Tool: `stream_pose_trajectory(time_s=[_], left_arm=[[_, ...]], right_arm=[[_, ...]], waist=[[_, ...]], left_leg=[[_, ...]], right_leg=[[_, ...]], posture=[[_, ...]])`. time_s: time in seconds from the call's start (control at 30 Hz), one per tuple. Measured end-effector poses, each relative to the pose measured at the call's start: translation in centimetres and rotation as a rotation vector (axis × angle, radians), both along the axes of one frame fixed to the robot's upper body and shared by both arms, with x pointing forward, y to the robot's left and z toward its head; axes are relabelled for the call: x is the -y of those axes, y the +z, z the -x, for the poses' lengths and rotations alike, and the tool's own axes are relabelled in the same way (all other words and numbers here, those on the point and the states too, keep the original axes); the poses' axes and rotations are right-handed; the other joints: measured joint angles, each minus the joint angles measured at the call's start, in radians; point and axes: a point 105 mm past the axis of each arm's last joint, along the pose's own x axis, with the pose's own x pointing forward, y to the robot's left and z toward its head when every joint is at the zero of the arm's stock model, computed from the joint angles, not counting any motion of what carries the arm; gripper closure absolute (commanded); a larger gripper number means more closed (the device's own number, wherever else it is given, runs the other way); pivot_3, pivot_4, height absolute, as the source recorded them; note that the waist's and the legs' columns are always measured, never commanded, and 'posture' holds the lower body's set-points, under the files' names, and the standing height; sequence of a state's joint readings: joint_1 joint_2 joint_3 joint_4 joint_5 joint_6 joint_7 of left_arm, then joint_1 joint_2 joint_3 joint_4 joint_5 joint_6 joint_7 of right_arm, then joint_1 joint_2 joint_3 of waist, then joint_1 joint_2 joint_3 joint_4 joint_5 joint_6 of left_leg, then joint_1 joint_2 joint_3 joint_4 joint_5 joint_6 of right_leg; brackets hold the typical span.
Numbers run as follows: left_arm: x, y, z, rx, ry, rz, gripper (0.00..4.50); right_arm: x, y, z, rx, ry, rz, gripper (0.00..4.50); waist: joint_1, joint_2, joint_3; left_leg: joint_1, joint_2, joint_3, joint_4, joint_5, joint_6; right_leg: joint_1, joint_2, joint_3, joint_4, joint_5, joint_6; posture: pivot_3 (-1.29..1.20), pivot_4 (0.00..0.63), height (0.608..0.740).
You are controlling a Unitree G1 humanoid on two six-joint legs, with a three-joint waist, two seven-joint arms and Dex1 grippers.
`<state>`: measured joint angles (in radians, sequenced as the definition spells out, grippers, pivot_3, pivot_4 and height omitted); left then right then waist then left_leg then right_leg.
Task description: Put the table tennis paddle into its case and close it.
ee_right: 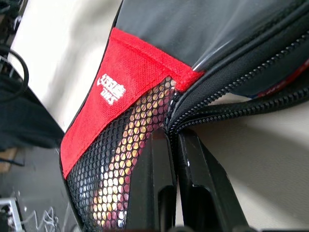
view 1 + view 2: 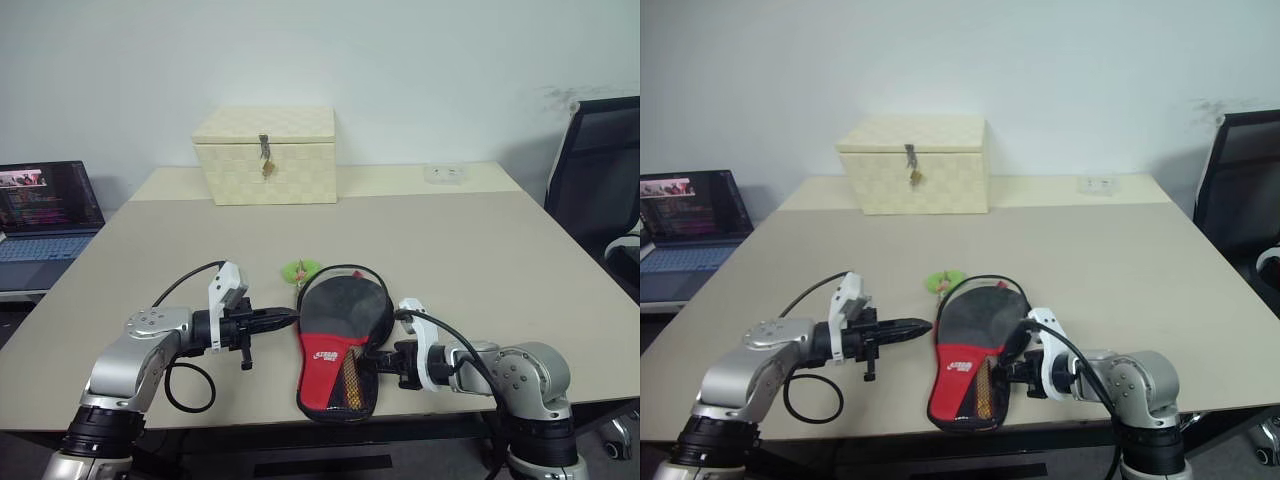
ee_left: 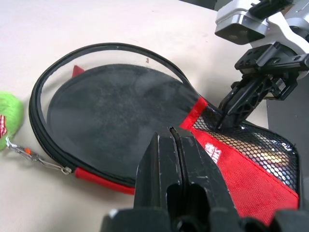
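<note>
Case point(image 2: 338, 345) lies flat near the table's point(image 2: 480, 260) front edge, long axis running near-to-far: round black end away from me, red mesh end toward me. My left gripper point(image 2: 285, 320), fingers shut on nothing, points at its left rim. Left wrist view: case point(image 3: 116, 111) just beyond my closed fingertips. Right wrist view: my right gripper point(image 1: 171, 140), jaws pressed together, sits at the zipper seam beside the mesh pocket point(image 1: 125, 159).
</note>
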<state>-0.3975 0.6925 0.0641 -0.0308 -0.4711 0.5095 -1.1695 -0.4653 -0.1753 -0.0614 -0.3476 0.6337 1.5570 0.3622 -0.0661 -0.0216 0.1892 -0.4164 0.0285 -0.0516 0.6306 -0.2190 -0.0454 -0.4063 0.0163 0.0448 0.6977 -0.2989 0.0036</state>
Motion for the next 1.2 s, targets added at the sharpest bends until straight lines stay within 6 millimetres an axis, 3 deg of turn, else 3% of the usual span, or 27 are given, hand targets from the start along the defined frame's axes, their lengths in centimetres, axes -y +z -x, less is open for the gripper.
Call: stream_pose_trajectory(time_s=[0.33,0.63,0.73,0.87,1.0,1.07,1.1,1.2], left_arm=[[-0.1,-0.1,0.1,-0.005,0.002,-0.006,4.5],[0.0,-0.1,0.1,-0.005,0.002,-0.006,4.5],[0.1,-0.2,0.1,-0.008,-0.005,-0.009,4.5],[0.3,-0.3,0.1,-0.008,-0.009,-0.009,4.5],[0.3,-0.3,-0.1,-0.004,0.009,-0.008,4.5],[0.3,-0.3,-0.2,-0.003,0.015,-0.006,4.5],[0.3,-0.3,-0.2,-0.003,0.021,-0.004,4.5],[0.1,-0.5,-0.6,-0.007,0.048,0.003,4.5]], right_arm=[[1.2,0.6,-2.2,0.028,0.0,0.03,4.48],[1.6,0.5,-2.0,0.031,-0.009,0.035,4.48],[1.4,0.3,-1.8,0.019,-0.032,0.016,3.76],[1.2,0.6,-1.0,0.047,-0.029,0.029,2.36],[3.5,1.7,-0.8,0.238,0.016,0.235,0.97],[3.7,2.8,-0.4,0.322,0.074,0.267,0.25],[3.7,3.3,0.0,0.351,0.111,0.276,0.03],[3.2,5.3,0.4,0.428,0.191,0.224,0.03]], waist=[[0.002,0.0,0.0],[0.006,0.0,0.0],[0.006,0.0,0.0],[0.008,0.0,0.0],[0.011,0.0,0.0],[0.01,0.0,0.0],[0.01,0.0,0.0],[0.009,0.0,0.0]], left_leg=[[0.0,0.0,0.0,0.0,0.0,0.0],[0.0,0.0,0.0,0.0,0.0,0.0],[0.0,0.0,0.0,0.0,0.0,0.0],[0.0,0.0,-0.001,0.0,0.0,0.0],[0.0,-0.001,0.001,0.001,0.0,0.0],[0.0,-0.001,0.001,0.001,0.0,0.0],[0.0,-0.001,0.0,0.001,0.0,0.0],[0.001,-0.001,0.0,0.001,0.0,0.0]], right_leg=[[0.0,0.0,0.0,0.0,0.0,0.0],[0.0,0.0,0.0,0.0,0.0,0.0],[0.0,0.0,0.0,0.0,0.0,-0.001],[0.0,0.0,0.0,0.0,0.0,-0.001],[0.001,0.0,-0.001,-0.001,-0.001,0.002],[0.001,0.0,-0.001,-0.001,-0.001,0.003],[0.001,0.0,-0.001,0.0,-0.001,0.003],[0.001,0.0,-0.001,0.0,-0.001,0.002]], posture=[[0.0,0.15,0.74],[0.0,0.15,0.74],[0.0,0.15,0.74],[0.0,0.15,0.74],[0.0,0.15,0.74],[0.0,0.15,0.74],[0.0,0.15,0.74],[0.0,0.15,0.74]])
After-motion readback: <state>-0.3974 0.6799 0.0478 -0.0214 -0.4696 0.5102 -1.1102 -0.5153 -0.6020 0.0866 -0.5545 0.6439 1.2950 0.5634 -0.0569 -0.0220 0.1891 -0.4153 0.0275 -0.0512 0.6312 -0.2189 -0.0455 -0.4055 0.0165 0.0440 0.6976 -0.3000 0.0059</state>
